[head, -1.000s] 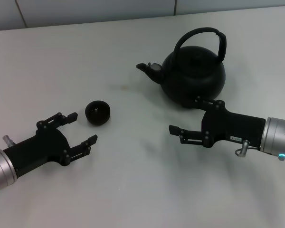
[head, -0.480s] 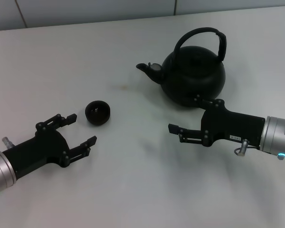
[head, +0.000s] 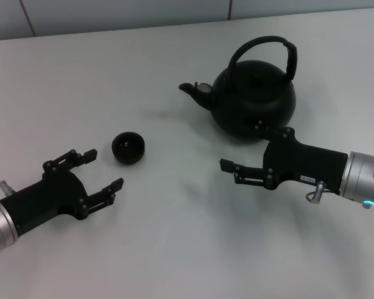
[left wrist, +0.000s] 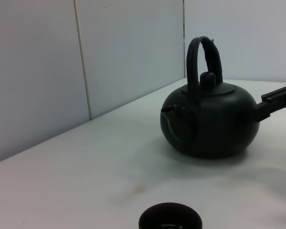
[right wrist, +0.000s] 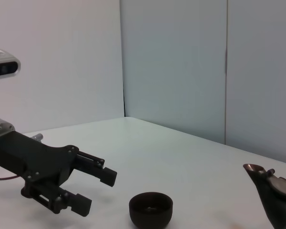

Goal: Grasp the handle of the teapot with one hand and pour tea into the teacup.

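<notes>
Right hand (head: 243, 156) sits low over the desk (head: 174, 249), just in front of the teapot (head: 252, 99), fingers spread apart and gripping nothing. Teapot stands upright, bail handle (head: 280, 47) arched high over the lid, spout aimed toward the teacup (head: 128, 147), which sits well apart on the robot's left. Left hand (head: 90, 174) hovers just beside the cup, fingers also parted, empty.

Which step? Hard call: pot down and both hands free fits a reach toward the handle, or equally a pot set back after pouring. Whether there's tea in the cup, I can't tell. Any grasp from here would mean rising to that handle top and closing squarely across it.
</notes>
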Action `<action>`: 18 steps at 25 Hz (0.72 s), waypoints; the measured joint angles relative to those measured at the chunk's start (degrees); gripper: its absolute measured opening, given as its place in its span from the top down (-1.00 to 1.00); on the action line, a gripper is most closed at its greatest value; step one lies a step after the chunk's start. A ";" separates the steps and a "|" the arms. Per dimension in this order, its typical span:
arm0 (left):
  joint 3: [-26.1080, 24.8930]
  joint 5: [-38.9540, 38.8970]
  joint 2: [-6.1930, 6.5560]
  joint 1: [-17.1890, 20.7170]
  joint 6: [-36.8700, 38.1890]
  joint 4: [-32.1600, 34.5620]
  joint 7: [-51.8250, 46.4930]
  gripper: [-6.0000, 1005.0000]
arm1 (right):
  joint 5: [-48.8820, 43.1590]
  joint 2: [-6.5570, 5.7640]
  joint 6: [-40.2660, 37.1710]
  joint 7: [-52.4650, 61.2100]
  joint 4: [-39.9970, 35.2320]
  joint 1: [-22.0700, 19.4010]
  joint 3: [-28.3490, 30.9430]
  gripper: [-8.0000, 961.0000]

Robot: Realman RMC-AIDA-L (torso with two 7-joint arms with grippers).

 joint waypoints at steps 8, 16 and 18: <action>-0.23 -0.02 0.07 0.52 0.00 0.39 0.00 -0.53 | 0.01 -0.03 0.08 -0.04 -0.07 0.10 0.01 -0.73; -0.32 0.00 0.07 0.67 0.00 0.60 0.00 -0.53 | -0.05 -0.01 3.49 0.25 1.19 3.69 -0.01 -0.73; -0.32 0.00 0.07 0.70 0.00 0.63 0.00 -0.53 | -0.23 -0.03 4.97 0.28 2.37 5.26 -0.08 -0.73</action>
